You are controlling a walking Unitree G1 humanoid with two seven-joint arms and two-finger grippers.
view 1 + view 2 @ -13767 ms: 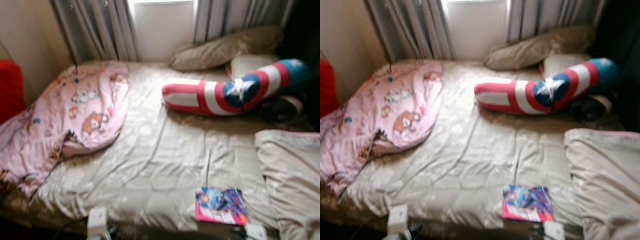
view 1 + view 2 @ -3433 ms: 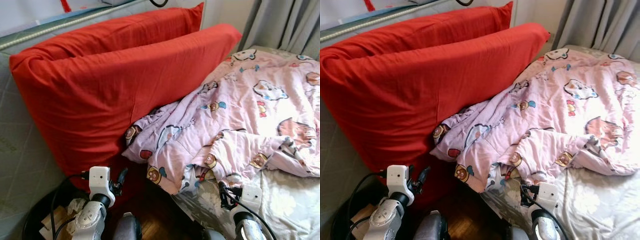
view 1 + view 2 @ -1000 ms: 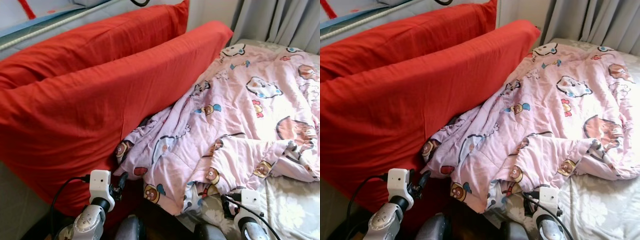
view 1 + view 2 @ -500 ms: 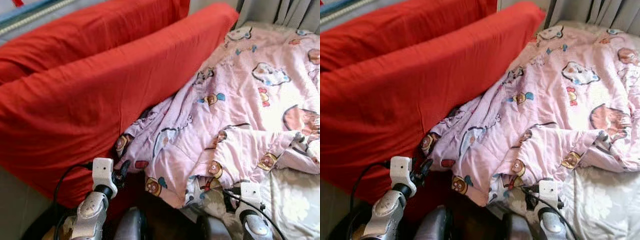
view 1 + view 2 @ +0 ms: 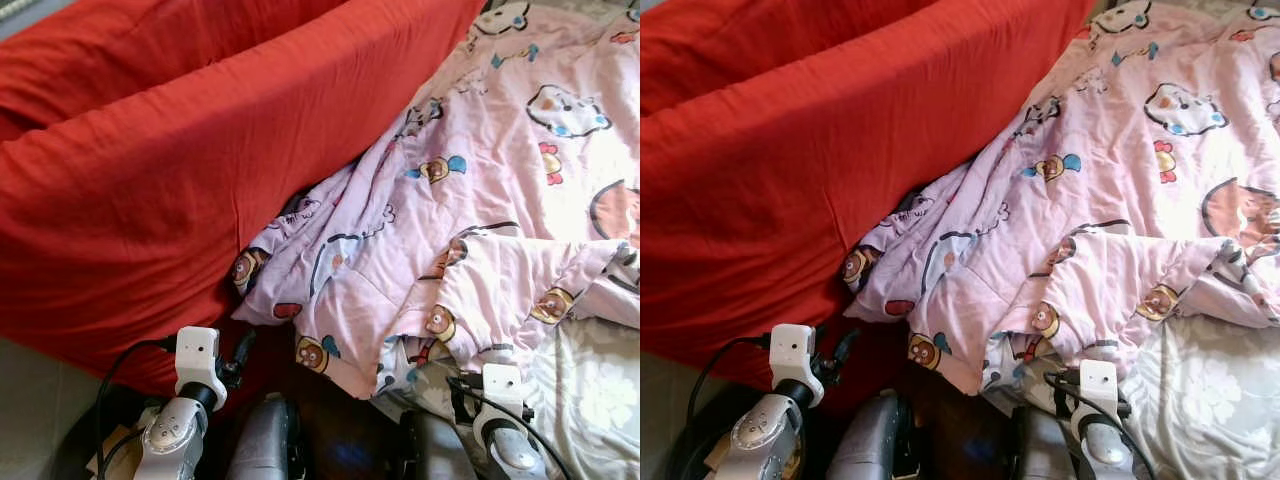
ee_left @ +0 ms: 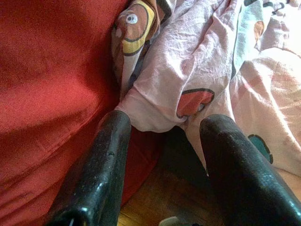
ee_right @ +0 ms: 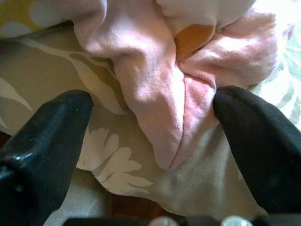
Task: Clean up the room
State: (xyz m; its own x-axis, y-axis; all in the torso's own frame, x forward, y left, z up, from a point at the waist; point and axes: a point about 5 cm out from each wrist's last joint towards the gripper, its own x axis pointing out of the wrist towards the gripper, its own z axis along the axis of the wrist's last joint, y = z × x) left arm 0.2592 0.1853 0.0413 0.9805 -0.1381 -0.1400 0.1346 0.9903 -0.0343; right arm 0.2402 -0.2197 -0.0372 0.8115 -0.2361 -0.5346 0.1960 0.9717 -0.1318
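Blanket pink, crumpled, cartoon-printed; cushion red, bulky; both claws spread.

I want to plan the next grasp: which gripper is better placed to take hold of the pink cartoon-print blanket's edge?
Probably the right gripper. It is open, with a fold of the pink cartoon-print blanket directly between its fingers, over the floral bedsheet. The left gripper, also open, faces the blanket's corner beside the red pillow.
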